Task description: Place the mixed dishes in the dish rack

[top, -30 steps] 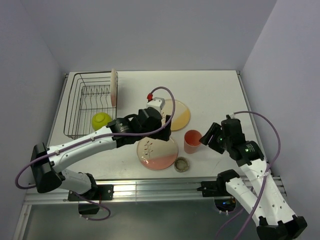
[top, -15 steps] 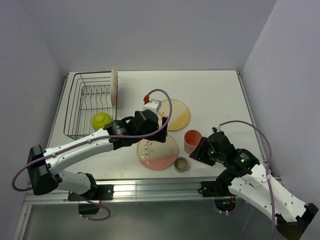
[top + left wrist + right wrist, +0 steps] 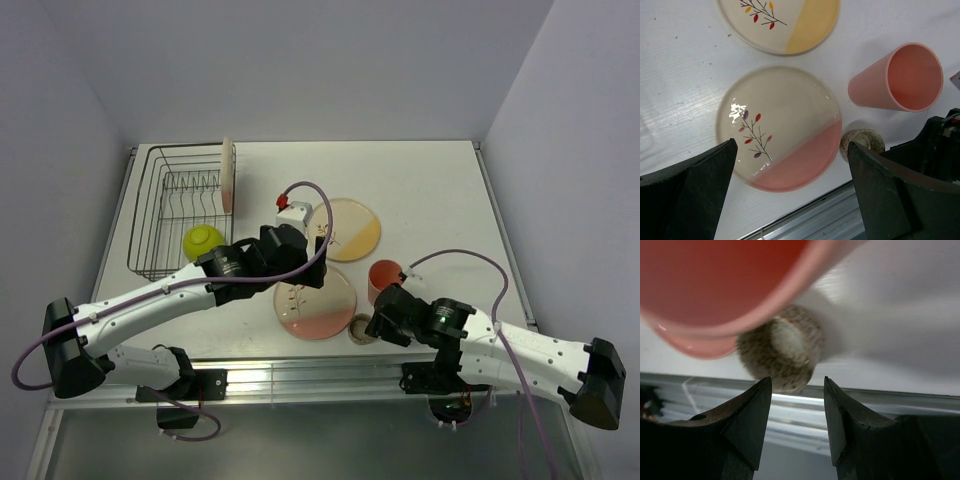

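white table [image 3: 430, 190], metal front rail [image 3: 300, 380]

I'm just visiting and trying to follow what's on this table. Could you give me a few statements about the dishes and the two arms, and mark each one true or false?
1. The lime-green bowl sits inside the dish rack. True.
2. The salmon-pink cup lies tipped on its side. False: it stands upright, mouth open upward.
3. The left gripper hangs open over the pink-part plate. True.
4. The right gripper grips the tiny grey speckled dish. False: its fingers are apart, with the dish ahead of them.
5. All three plates lie flat on the table. False: one plate stands on edge in the rack.
6. The yellow-part plate lies on the table. True.
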Robot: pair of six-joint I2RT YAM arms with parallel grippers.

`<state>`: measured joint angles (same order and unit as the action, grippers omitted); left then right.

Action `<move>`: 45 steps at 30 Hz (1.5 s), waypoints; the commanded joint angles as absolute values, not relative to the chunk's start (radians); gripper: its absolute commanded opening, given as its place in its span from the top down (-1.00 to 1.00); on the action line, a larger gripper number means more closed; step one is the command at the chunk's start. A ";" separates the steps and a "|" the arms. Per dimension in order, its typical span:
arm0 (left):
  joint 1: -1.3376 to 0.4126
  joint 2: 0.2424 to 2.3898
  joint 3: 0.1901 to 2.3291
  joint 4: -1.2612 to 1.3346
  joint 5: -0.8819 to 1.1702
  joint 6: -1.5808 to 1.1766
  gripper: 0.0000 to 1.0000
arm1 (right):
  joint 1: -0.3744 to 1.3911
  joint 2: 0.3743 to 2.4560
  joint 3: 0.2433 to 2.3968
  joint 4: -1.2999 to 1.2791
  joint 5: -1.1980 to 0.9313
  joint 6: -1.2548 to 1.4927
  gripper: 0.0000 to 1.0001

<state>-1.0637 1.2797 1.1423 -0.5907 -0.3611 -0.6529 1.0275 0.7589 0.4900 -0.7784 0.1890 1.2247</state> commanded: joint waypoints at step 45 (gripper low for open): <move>-1.069 0.907 0.818 0.151 0.442 -0.601 -0.98 | 1.350 0.433 0.880 -0.807 0.431 1.293 1.00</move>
<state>-1.0649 0.9405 0.8551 -0.0925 0.2657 -0.5907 1.3479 0.4561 0.8379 -0.8753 0.4206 1.3357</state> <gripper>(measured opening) 0.992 0.055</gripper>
